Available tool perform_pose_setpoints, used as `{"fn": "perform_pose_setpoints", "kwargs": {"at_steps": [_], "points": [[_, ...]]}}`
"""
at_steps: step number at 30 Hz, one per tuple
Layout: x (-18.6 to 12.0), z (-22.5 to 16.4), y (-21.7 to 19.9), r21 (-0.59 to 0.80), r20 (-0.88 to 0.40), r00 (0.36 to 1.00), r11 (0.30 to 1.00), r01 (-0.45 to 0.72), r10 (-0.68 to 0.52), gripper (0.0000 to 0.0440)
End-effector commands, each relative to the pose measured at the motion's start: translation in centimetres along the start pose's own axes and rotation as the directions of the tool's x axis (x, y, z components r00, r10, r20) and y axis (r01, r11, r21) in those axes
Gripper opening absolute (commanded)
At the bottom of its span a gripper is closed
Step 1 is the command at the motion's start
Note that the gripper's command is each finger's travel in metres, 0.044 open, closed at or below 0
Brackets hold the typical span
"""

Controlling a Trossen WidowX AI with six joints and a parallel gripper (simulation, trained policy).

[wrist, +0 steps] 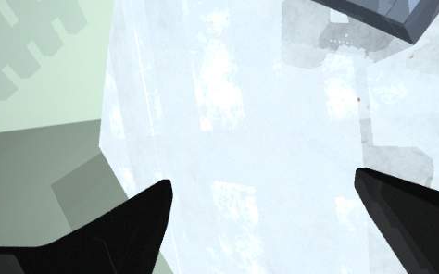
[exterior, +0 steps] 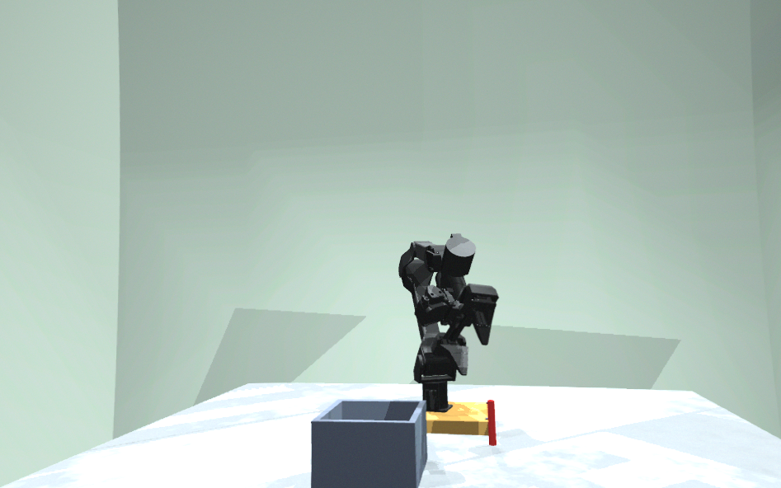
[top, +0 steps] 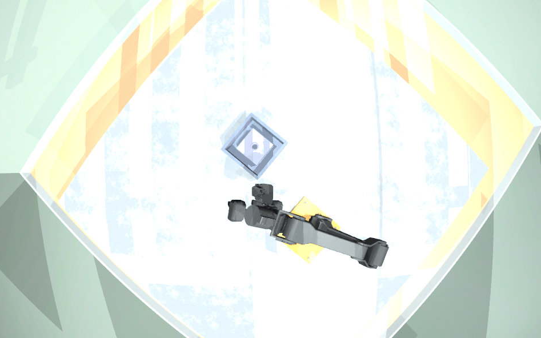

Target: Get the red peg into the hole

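The red peg (exterior: 491, 423) stands upright on the table in the exterior view. In the top view it is hidden under the arm, and it is not in the wrist view. My gripper (top: 249, 201) (exterior: 474, 358) (wrist: 262, 182) is wide open and empty, with its fingers pointing down, well above the table and above the peg's top. The open blue-grey box (top: 239, 163) (exterior: 362, 452) (wrist: 404, 28) stands apart from the peg. The plate (top: 244, 145) with its round hole (top: 254, 146) shows at the box bottom in the top view, and the hole has no peg in it.
A flat yellow block (top: 308, 252) (exterior: 456, 424) lies under the arm, close behind the peg in the exterior view. The arm (top: 335, 241) (exterior: 432, 363) reaches over it. The box walls rise between the camera and part of the block in the exterior view.
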State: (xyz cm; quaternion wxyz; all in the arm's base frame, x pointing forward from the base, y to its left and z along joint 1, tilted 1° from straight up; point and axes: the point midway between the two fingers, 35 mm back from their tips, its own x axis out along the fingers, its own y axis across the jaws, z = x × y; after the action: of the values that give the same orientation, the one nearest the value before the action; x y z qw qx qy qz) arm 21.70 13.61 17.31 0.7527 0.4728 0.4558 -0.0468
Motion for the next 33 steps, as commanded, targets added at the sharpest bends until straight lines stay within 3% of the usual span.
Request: {"fn": "perform_pose_setpoints", "kwargs": {"at_steps": [1,7,13,30,33], "points": [[0.4,-1.1,-1.8,0.039,-0.028,0.993,0.993,0.113,-0.112,0.0440],[0.9,-3.0,-4.9,0.091,-0.070,0.955,0.952,0.294,-0.288,0.0440],[1.4,-4.3,-6.8,0.111,-0.094,0.917,0.912,0.396,-0.387,0.0440],[5.5,-6.8,-10.6,0.145,-0.139,0.890,0.881,0.451,-0.433,0.0440],[6.1,-7.0,-11.2,0.159,-0.146,0.888,0.876,0.456,-0.435,0.0422]]}}
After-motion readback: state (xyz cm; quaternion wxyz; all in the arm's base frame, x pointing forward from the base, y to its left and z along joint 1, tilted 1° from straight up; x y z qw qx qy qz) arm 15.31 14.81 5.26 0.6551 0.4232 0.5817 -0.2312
